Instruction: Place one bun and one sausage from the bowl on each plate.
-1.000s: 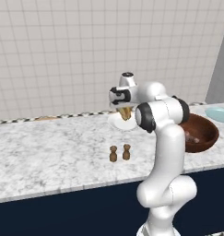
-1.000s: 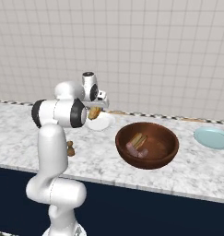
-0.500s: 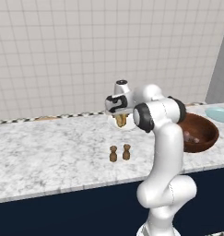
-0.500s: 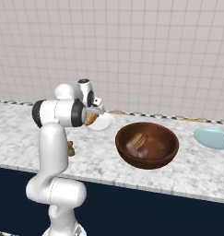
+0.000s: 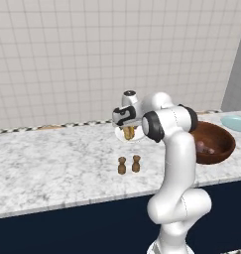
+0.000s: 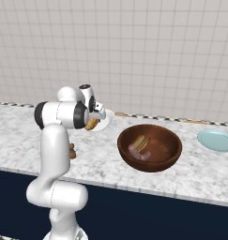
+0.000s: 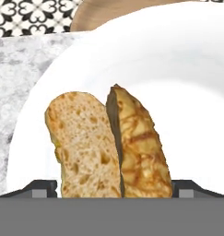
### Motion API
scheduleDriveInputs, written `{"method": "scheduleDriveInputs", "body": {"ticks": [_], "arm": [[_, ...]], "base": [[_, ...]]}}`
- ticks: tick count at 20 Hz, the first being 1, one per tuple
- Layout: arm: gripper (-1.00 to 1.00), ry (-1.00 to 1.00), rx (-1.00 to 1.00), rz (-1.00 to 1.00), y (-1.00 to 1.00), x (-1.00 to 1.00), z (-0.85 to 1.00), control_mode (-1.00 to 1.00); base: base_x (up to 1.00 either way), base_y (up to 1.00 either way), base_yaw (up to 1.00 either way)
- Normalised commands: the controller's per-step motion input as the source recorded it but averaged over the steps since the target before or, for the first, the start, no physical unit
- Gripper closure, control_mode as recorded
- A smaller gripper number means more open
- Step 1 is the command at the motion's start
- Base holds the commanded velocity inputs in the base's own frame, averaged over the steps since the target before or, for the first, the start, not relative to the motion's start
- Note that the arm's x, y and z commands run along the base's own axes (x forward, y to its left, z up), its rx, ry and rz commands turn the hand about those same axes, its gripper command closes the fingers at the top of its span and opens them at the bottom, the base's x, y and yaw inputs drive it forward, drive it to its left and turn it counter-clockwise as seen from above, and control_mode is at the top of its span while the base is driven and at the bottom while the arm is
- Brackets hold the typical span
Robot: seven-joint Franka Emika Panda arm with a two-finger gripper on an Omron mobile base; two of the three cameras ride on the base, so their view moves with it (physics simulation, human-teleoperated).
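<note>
My gripper is shut on a split golden-brown bun. It holds the bun just over the white plate near the back of the counter. The bun fills the whole gap between the fingertips. To the right stands the dark wooden bowl, with a pinkish sausage and another bun inside. The pale blue plate lies further right, beyond the bowl.
Two small brown shakers stand on the marble counter in front of the white plate. A wooden board lies just behind that plate, by the patterned wall trim. The tiled wall closes off the back.
The gripper has come down and moved a little left with the bun, closer to the white plate. The bowl, blue plate and shakers have stayed put.
</note>
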Motion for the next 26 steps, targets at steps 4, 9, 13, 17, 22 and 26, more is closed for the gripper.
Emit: {"method": "scheduleDriveInputs", "body": {"ticks": [4, 9, 13, 17, 22, 26], "arm": [[-1.00, 0.00, 0.00, 0.00, 0.01, 0.01, -0.04, -1.00], [-1.00, 0.00, 0.00, 0.00, 0.00, 0.00, 0.28, -1.00], [-1.00, 0.00, 0.00, 0.00, -0.03, 0.00, 0.10, -1.00], [-1.00, 0.00, 0.02, 0.00, -0.20, -0.06, 0.27, -1.00], [-1.00, -0.02, 0.10, -0.03, -0.95, -0.82, 0.78, -1.00], [-1.00, 0.01, 0.12, -0.05, -1.00, -0.63, 0.88, -1.00]], "base": [[0.00, 0.00, 0.00], [0.00, 0.00, 0.00], [0.00, 0.00, 0.00], [0.00, 0.00, 0.00], [0.00, 0.00, 0.00], [0.00, 0.00, 0.00]]}}
